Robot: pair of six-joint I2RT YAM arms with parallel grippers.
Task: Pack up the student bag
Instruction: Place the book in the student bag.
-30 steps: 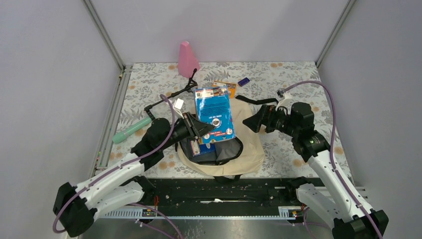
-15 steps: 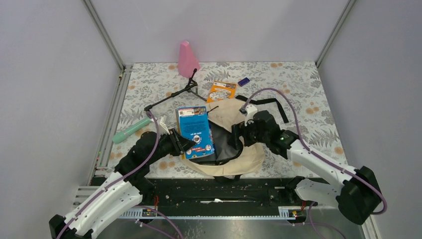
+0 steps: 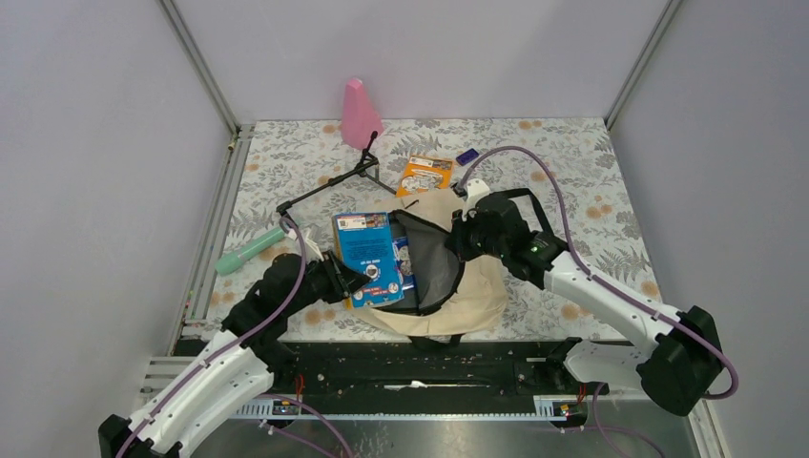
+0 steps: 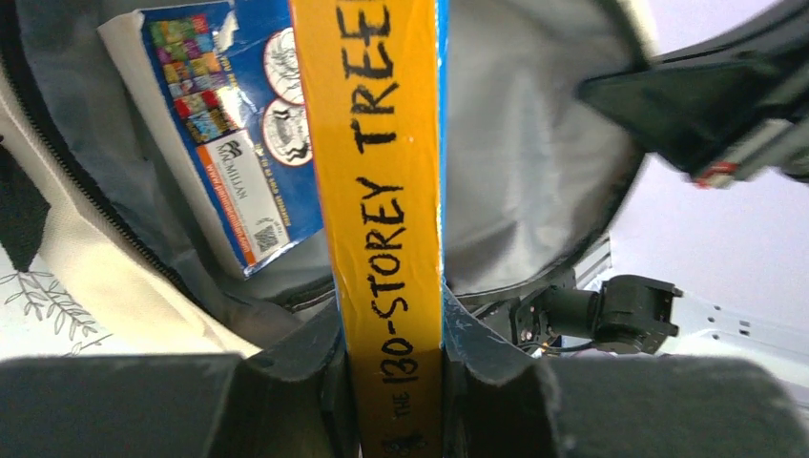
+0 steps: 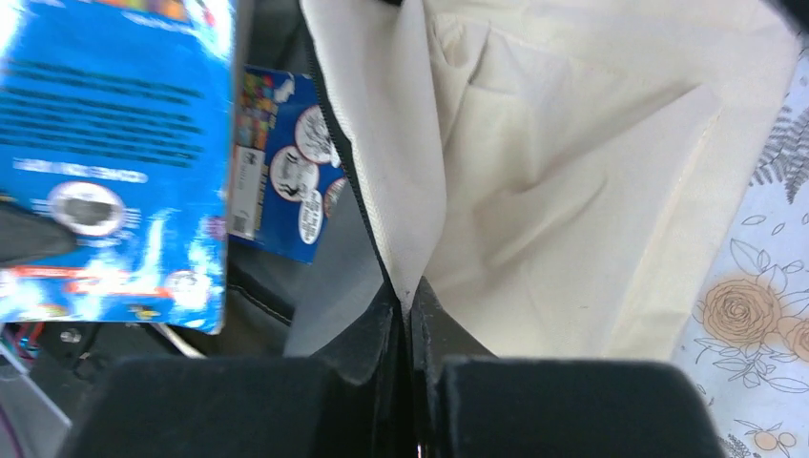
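The student bag (image 3: 487, 286), cream with a dark lining, lies at the table's near middle with its mouth held open. My right gripper (image 3: 458, 239) is shut on the cream edge of the bag's opening (image 5: 420, 191) and holds it up; in the right wrist view the right gripper (image 5: 410, 305) pinches the fabric. My left gripper (image 3: 345, 277) is shut on a blue book (image 3: 367, 253) at the bag's left rim. Its yellow spine (image 4: 391, 191) runs between my left gripper's (image 4: 393, 382) jaws. A second blue book (image 4: 238, 143) lies inside the bag.
A pink cone (image 3: 360, 113) stands at the back. An orange packet (image 3: 425, 176) and a small purple item (image 3: 466, 156) lie behind the bag. A black tripod (image 3: 329, 184) and a green cylinder (image 3: 250, 250) lie to the left. A black strap (image 3: 520, 196) trails right.
My right arm came in from the right and shut on the bag's edge. My left gripper brought the blue book down and left, toward the opening.
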